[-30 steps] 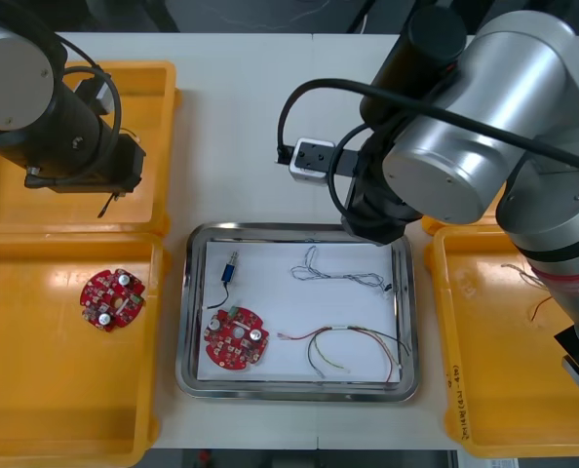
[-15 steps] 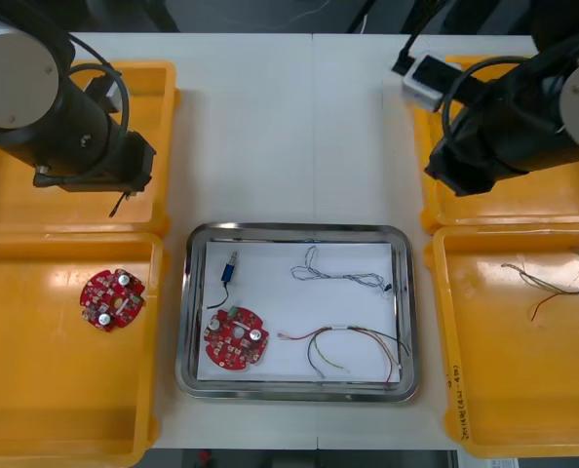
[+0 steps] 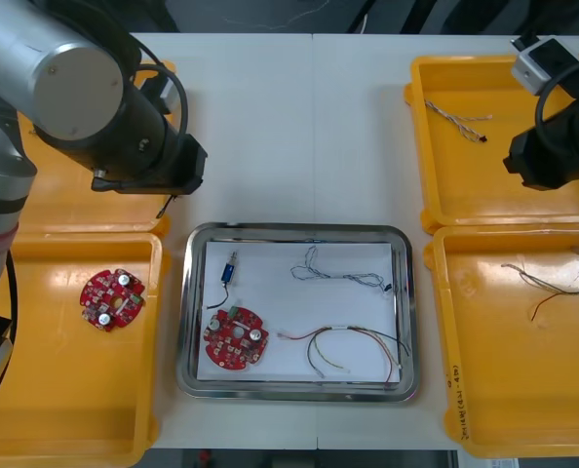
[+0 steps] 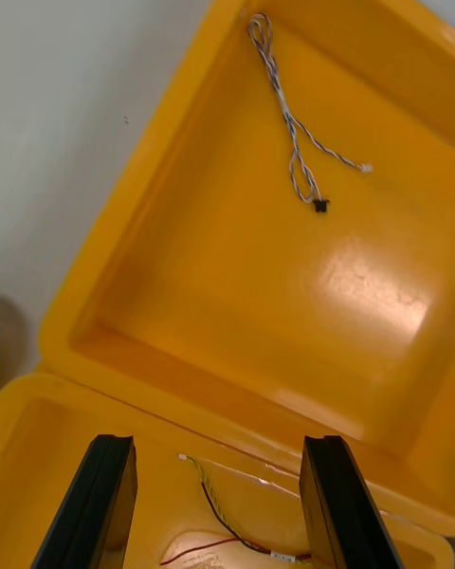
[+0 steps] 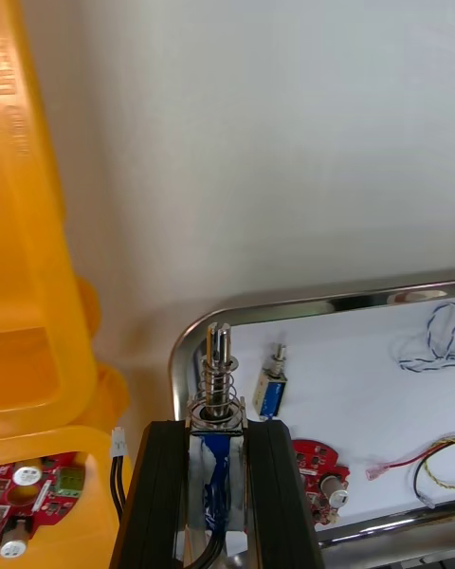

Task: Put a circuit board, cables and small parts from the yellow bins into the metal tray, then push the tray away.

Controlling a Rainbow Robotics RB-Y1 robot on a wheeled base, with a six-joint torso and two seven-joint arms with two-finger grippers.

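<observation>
My left gripper (image 5: 216, 429) is shut on a small metal part (image 5: 217, 379) with a spring and a blue body. It hangs just beyond the far left corner of the metal tray (image 5: 284, 304). From the front, the left gripper (image 3: 165, 203) sits under the arm, between the far left bin and the tray (image 3: 294, 231). In the tray lie a red circuit board (image 3: 236, 339), a small blue metal part (image 3: 229, 270), a blue and white cable (image 3: 338, 274) and a red and yellow cable (image 3: 353, 346). My right gripper (image 4: 216, 446) is open above the far right bin.
A blue and white cable (image 4: 289, 123) lies in the far right yellow bin (image 3: 421, 146). More cables (image 3: 553, 283) lie in the near right bin. Another circuit board (image 3: 112, 298) rests in the near left bin (image 3: 36, 409). The right arm (image 3: 553, 146) hangs over the far right bin.
The right arm has swung from over the tray's far edge to the far right bin. The left arm has moved right, toward the tray, with the part in its fingers.
</observation>
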